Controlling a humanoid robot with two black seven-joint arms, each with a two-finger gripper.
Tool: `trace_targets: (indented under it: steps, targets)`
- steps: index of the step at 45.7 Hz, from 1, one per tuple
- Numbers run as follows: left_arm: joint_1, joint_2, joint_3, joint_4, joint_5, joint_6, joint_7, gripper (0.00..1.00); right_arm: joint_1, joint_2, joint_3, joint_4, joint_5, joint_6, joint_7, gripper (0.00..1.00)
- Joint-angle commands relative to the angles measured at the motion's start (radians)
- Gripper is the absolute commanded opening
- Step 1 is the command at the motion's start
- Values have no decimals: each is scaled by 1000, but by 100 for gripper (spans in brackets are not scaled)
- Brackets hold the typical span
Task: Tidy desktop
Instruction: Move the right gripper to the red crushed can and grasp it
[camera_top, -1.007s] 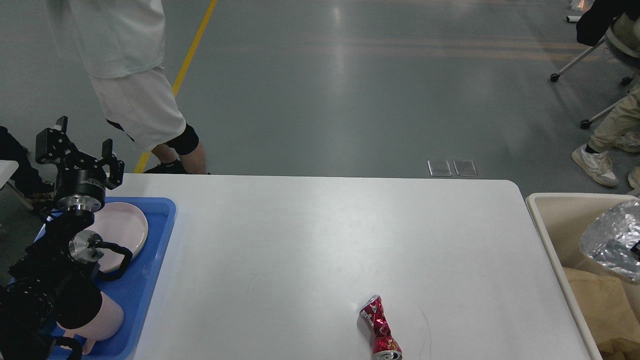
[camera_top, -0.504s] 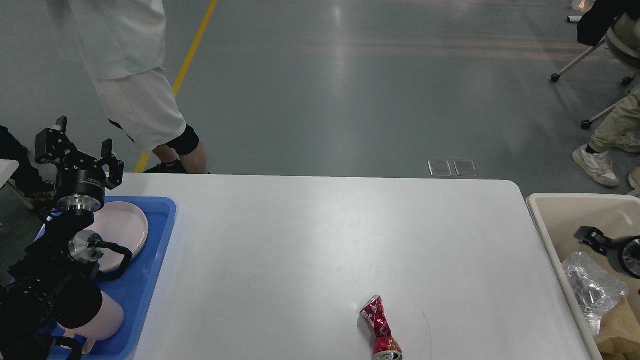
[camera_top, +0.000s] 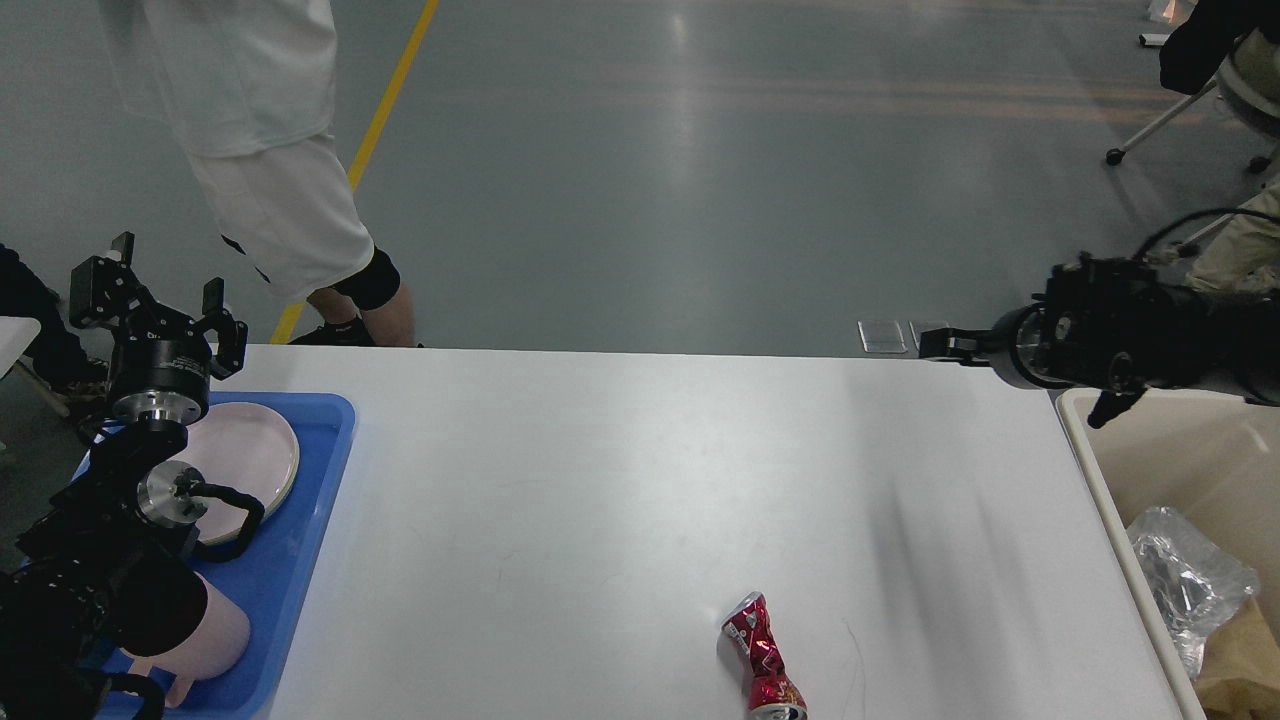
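The white desktop (camera_top: 620, 480) fills most of the lower half of the head view. A crushed red can (camera_top: 762, 660) lies on it near the front edge, right of centre. My left gripper (camera_top: 165, 300) is open and empty, held up over the far end of a blue tray (camera_top: 300, 560) at the desk's left. My right arm comes in from the right. Its gripper (camera_top: 950, 345) hovers over the desk's far right corner, dark and seen side-on, with nothing visible in it.
The blue tray holds a pink plate (camera_top: 250, 455) and a pink cup (camera_top: 210, 635). A beige bin (camera_top: 1085, 450) at the desk's right holds crumpled silver foil (camera_top: 1190, 585) and brown paper (camera_top: 1240, 660). A person (camera_top: 270, 170) stands behind the far left corner.
The silver foil went from my right gripper into the bin. My right arm then rose and swung left to the desk's far right corner. The left arm stayed still.
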Motion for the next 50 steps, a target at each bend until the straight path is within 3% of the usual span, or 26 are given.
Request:
trace_targets:
  steps: [1, 13, 16, 24, 27, 39, 50]
  targets:
    - [0, 0, 0, 0, 0, 0, 0, 97, 53, 125, -27, 68, -38, 7, 0, 100]
    - [0, 0, 0, 0, 0, 0, 0, 97, 157, 196, 32, 319, -173, 56, 10, 100]
    - [0, 0, 0, 0, 0, 0, 0, 97, 203, 191, 68, 379, -172, 148, 8, 100]
    - [0, 0, 0, 0, 0, 0, 0, 97, 234, 191, 161, 404, -164, 531, 3, 100]
    - [0, 0, 0, 0, 0, 0, 0, 97, 223, 191, 177, 412, -159, 607, 2, 100]
    - [0, 0, 0, 0, 0, 0, 0, 97, 47, 193, 186, 366, -159, 514, -6, 100]
    - [0, 0, 0, 0, 0, 0, -1, 97, -82, 193, 207, 307, -133, 317, -6, 100]
